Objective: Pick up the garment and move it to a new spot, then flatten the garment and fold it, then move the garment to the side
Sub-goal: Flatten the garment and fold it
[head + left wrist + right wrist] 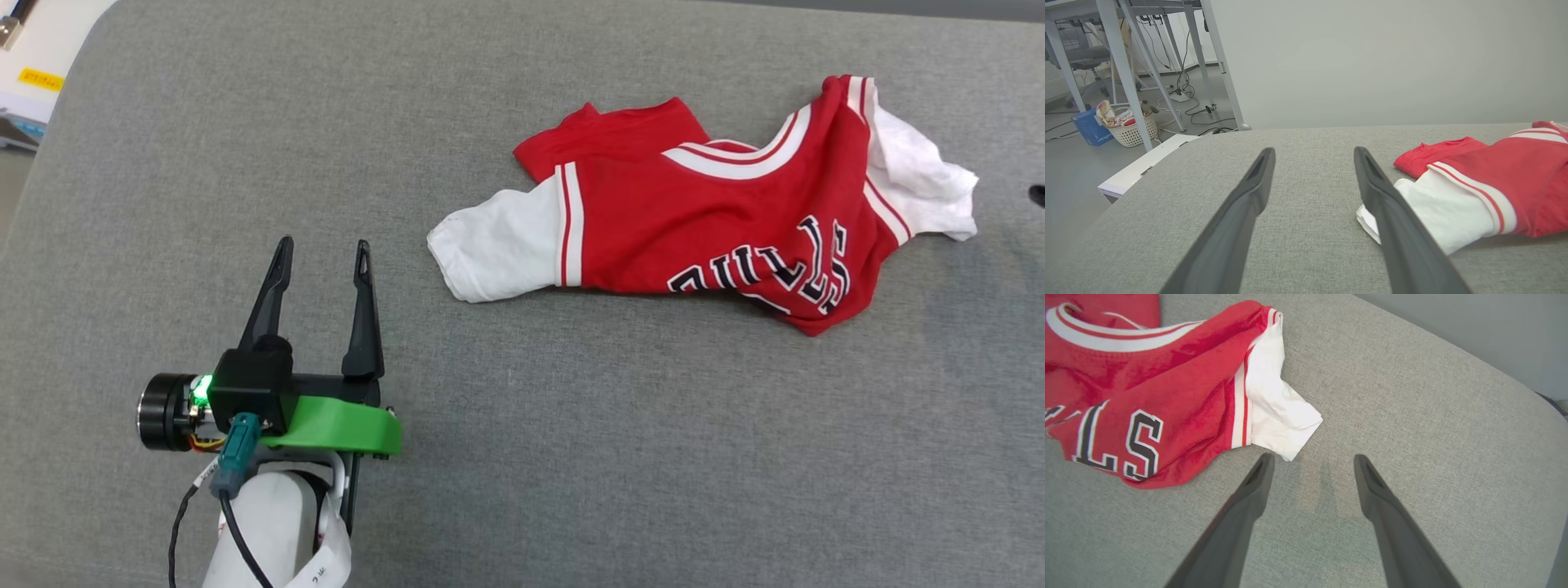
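Garment (694, 229) crumpled, lettering partly hidden, left gripper (324, 243) and right gripper (1313, 457) jaws apart, empty

One garment (694, 220), two hands (324, 245) (1312, 457), one basket (1137, 134)

left tool (324, 243): lower left of head view, fingers splayed wide, pointing up-frame, nothing between them. Pale forearm (269, 523) runs down out of frame, green wrist bracket. right tool (1313, 455): wrist view, fingers equally wide apart, empty, angled downward.
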